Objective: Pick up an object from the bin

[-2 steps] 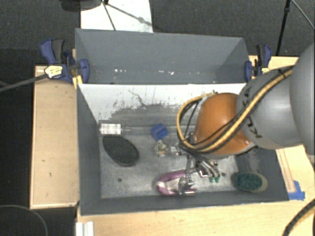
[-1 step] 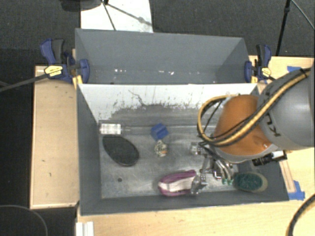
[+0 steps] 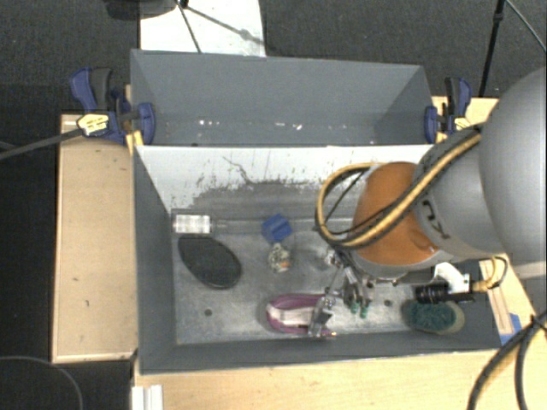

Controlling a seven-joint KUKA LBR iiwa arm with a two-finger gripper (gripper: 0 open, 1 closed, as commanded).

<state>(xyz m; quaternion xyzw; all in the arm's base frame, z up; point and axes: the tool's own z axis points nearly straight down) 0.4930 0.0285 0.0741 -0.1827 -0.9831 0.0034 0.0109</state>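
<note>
The grey bin had bare floor in its middle. The gripper was low near its front edge; clenched or not, I could not tell. A black oval lay far left. A purple-white thing lay just beside the gripper. A small blue block sat behind.

Big grey arm is cut off at the right edge. Its orange wrist cover hides part of the grey metal bin floor beneath. Dark green round pad sits partly under a black wrist fitting. Purple-and-white curved object: right end masked by the gripper. Small mottled lump is too small to identify.
</note>
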